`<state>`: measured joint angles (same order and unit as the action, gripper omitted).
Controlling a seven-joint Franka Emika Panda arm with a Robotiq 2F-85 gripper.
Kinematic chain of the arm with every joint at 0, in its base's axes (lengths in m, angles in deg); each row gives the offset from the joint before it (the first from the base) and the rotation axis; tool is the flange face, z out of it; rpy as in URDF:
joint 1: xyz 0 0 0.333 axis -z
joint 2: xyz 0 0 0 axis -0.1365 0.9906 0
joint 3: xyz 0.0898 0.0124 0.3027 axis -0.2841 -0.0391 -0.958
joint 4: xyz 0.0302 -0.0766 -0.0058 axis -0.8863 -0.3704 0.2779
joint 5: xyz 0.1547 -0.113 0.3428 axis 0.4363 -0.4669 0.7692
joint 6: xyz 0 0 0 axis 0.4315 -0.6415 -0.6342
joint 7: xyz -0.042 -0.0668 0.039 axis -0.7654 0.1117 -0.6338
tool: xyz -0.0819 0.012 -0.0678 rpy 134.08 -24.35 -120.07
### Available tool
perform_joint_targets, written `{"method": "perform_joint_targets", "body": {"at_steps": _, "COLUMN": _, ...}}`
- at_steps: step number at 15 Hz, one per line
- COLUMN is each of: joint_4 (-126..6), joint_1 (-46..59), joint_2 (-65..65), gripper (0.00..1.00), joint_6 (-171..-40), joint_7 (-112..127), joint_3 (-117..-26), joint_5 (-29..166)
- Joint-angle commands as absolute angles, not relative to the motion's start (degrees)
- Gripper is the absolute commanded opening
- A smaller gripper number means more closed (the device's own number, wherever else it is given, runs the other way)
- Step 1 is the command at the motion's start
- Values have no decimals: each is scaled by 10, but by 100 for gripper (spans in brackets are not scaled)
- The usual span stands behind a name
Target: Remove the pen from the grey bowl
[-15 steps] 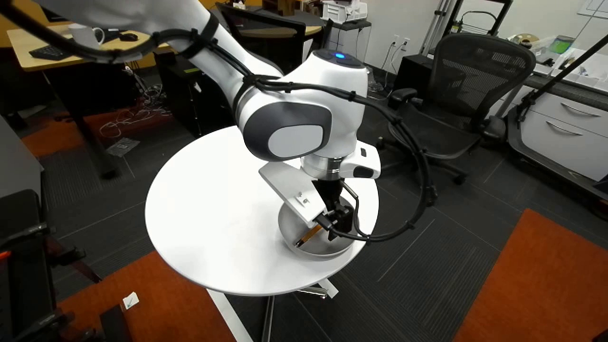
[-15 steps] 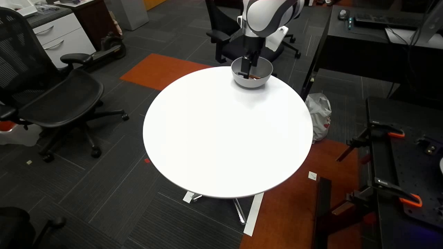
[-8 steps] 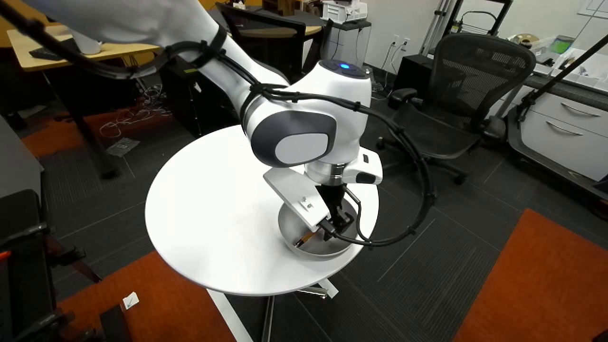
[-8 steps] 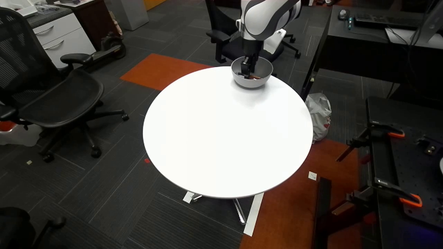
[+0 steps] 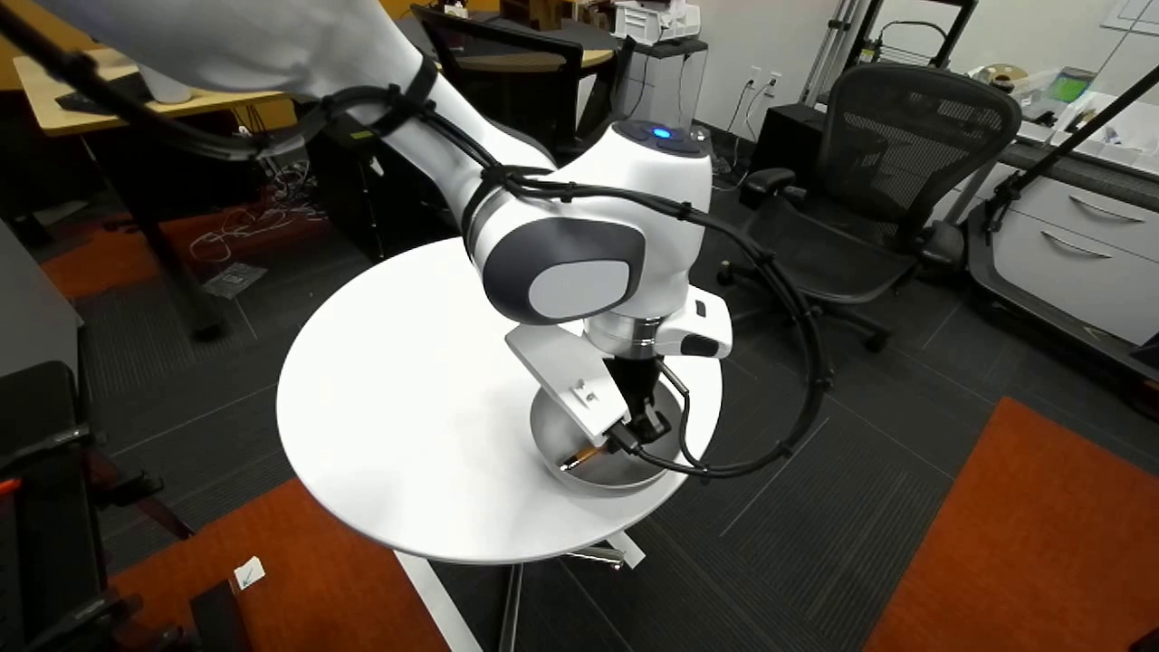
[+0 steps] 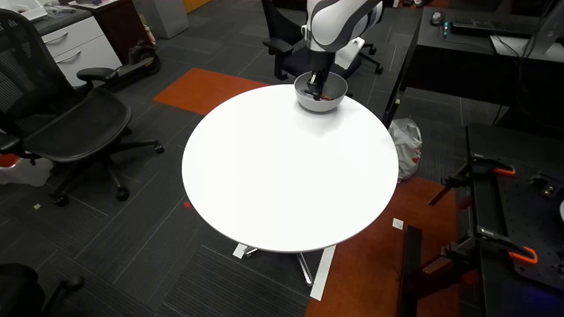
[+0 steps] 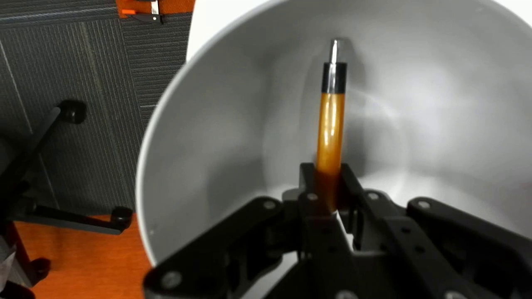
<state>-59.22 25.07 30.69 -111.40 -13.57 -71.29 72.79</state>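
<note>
The pen (image 7: 331,120), orange-yellow with a black band and a silvery tip, is inside the grey bowl (image 7: 199,137). My gripper (image 7: 326,178) reaches down into the bowl and is shut on the pen's body, one finger on each side. From the fingers, the pen's banded end points up the wrist view, towards the bowl's wall; its rear part is hidden by the jaws there. In both exterior views the orange pen (image 5: 582,455) shows beside my gripper (image 6: 317,94), low in the bowl (image 6: 318,106). Whether it touches the bottom I cannot tell.
The bowl stands near the edge of a round white table (image 6: 286,176), and its wall surrounds my fingers. A black cable (image 5: 733,471) loops out from the wrist past the bowl's rim. Office chairs (image 5: 905,163) stand on the floor around the table.
My arm has sunk slightly lower into the bowl. The fingers, spread apart a second ago, have come together on the pen. The bowl has stayed in place.
</note>
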Motion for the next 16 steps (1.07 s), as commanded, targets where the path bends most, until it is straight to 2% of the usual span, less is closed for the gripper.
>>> {"method": "perform_joint_targets", "body": {"at_steps": 1, "joint_4": -613, "joint_1": 245, "joint_2": 272, "gripper": 4, "joint_6": -1100, "joint_7": -104, "joint_3": -708, "joint_5": 727}}
{"method": "perform_joint_targets", "body": {"at_steps": 16, "joint_4": -812, "joint_1": 189, "joint_2": 73, "gripper": 4, "joint_6": -1186, "joint_7": -87, "joint_3": -696, "joint_5": 686}}
